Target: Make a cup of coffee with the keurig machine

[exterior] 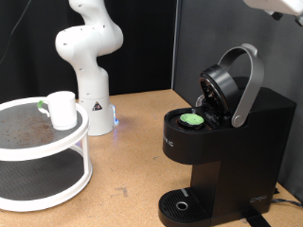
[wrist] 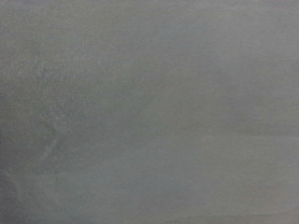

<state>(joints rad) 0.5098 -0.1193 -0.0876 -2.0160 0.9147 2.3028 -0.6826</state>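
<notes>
Claw: only white fragment visible at exterior view's top right corner [exterior: 284, 8], above keurig machine [exterior: 227, 132]; finger state cannot be told. Wrist view: uniform grey blur, nothing resolvable. Machine on worktop [exterior: 133, 142], lid raised, green-topped pod [exterior: 193, 119] seated in chamber. Cup [exterior: 62, 109] on upper tier of round two-tier shelf [exterior: 47, 165], exterior view's left, well apart from machine. Drip tray [exterior: 182, 204] bare.

At the exterior view's right you have the keurig machine [exterior: 222, 142] on the table [exterior: 133, 142], lid raised, a pod [exterior: 193, 119] sitting in its holder. Well apart at the left, the cup [exterior: 62, 109] stands on the upper tier of a two-tier stand [exterior: 43, 161]. Behind the stand rises the robot arm's base [exterior: 90, 57].
</notes>
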